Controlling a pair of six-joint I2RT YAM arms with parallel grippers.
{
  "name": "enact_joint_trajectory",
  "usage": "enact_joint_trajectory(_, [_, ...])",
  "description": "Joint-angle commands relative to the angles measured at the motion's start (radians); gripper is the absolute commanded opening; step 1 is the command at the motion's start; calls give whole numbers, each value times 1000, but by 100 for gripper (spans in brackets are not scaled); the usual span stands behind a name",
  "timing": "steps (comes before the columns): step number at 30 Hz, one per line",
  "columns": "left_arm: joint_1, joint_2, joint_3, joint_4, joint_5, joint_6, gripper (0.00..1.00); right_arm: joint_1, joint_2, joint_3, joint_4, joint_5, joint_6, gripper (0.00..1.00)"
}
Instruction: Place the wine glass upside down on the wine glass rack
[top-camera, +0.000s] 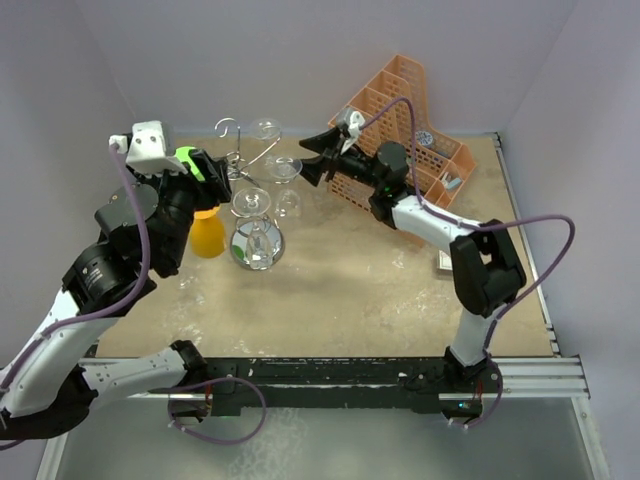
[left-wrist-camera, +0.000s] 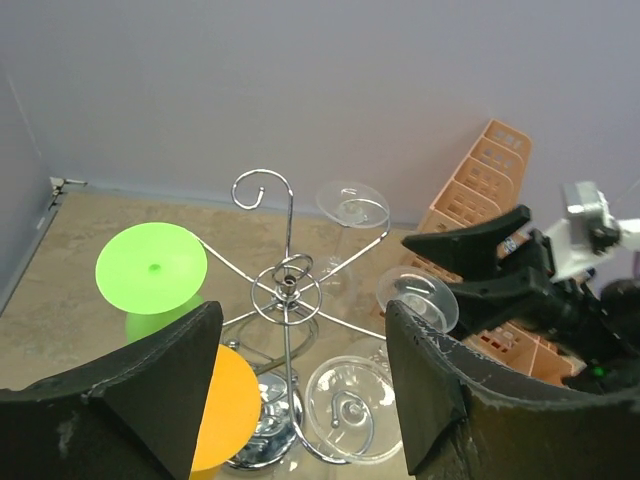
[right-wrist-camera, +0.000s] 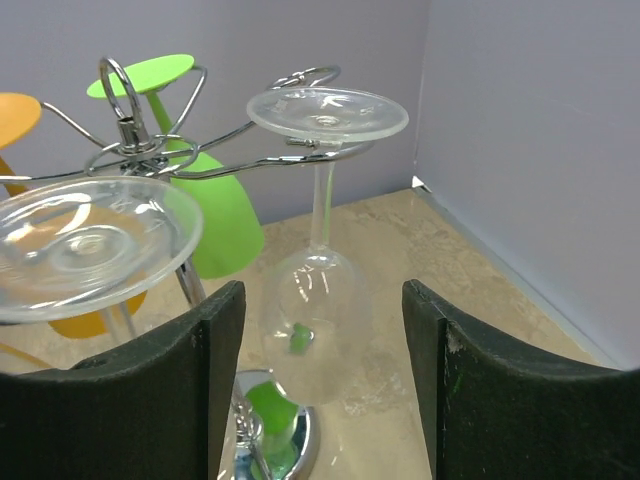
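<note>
The silver wire wine glass rack (top-camera: 240, 160) stands at the back left on its round shiny base (top-camera: 257, 246). It also shows in the left wrist view (left-wrist-camera: 286, 288). Three clear glasses, a green one (left-wrist-camera: 151, 266) and an orange one (top-camera: 207, 236) hang upside down from its arms. One clear wine glass (right-wrist-camera: 325, 112) hangs on the arm nearest my right gripper (right-wrist-camera: 322, 300). That gripper (top-camera: 308, 160) is open, with the glass's bowl just beyond its fingers. My left gripper (left-wrist-camera: 300, 320) is open and empty above the rack's left side (top-camera: 222, 172).
An orange plastic mesh file organiser (top-camera: 400, 125) leans at the back right, behind my right arm. Grey walls close in the back and both sides. A small flat object (top-camera: 444, 262) lies on the table near the right arm's elbow.
</note>
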Motion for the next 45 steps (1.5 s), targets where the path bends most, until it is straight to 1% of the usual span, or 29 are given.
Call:
enact_joint_trajectory(1, [-2,41,73,3,-100,32,62,-4,-142,-121,109,157,32,66])
enact_joint_trajectory(3, [-2,82,97,-27,-150,16,57,-3,-207,-194,117,255,52,65])
enact_joint_trajectory(4, [0,113,116,-57,-197,-3,55,-4,-241,-229,118,299,58,66])
enact_joint_trajectory(6, [18,179,151,-135,-288,-42,53,-3,-308,-298,113,377,85,65])
enact_joint_trajectory(7, [46,206,158,-158,-292,-55,53,-4,-342,-328,104,404,92,65])
enact_joint_trajectory(10, [197,256,159,-188,-208,-95,50,-3,-439,-404,51,467,125,64])
enact_joint_trajectory(11, [258,266,159,-193,-160,-104,50,-3,-482,-427,28,482,132,64])
enact_joint_trajectory(14, [417,296,168,-202,-73,-127,45,-3,-576,-507,-38,494,155,64])
enact_joint_trajectory(16, [482,293,171,-197,-67,-136,44,-4,-636,-546,-90,489,161,64])
enact_joint_trajectory(18, [535,289,173,-194,-55,-137,44,-3,-690,-566,-160,519,160,64])
enact_joint_trajectory(22, [662,305,160,-251,-42,-155,44,-3,-760,-578,-269,579,182,64])
enact_joint_trajectory(23, [699,301,144,-262,-41,-163,44,-3,-770,-574,-298,598,200,64])
enact_joint_trajectory(26, [806,242,62,-267,-26,-212,50,-3,-784,-530,-494,735,339,62])
enact_joint_trajectory(29, [845,190,-11,-281,17,-244,55,-3,-795,-512,-609,790,416,61])
enact_joint_trajectory(33, [851,148,-114,-339,109,-295,55,-4,-820,-552,-618,765,460,60])
enact_joint_trajectory(37, [853,88,-210,-338,183,-323,43,-3,-836,-594,-602,743,477,60])
enact_joint_trajectory(40, [853,93,-240,-334,218,-326,35,-3,-828,-616,-594,732,478,59])
enact_joint_trajectory(42, [854,105,-252,-339,219,-330,31,-3,-811,-610,-597,709,473,58])
enact_joint_trajectory(45, [856,116,-267,-336,230,-337,29,-3,-787,-592,-622,685,465,57])
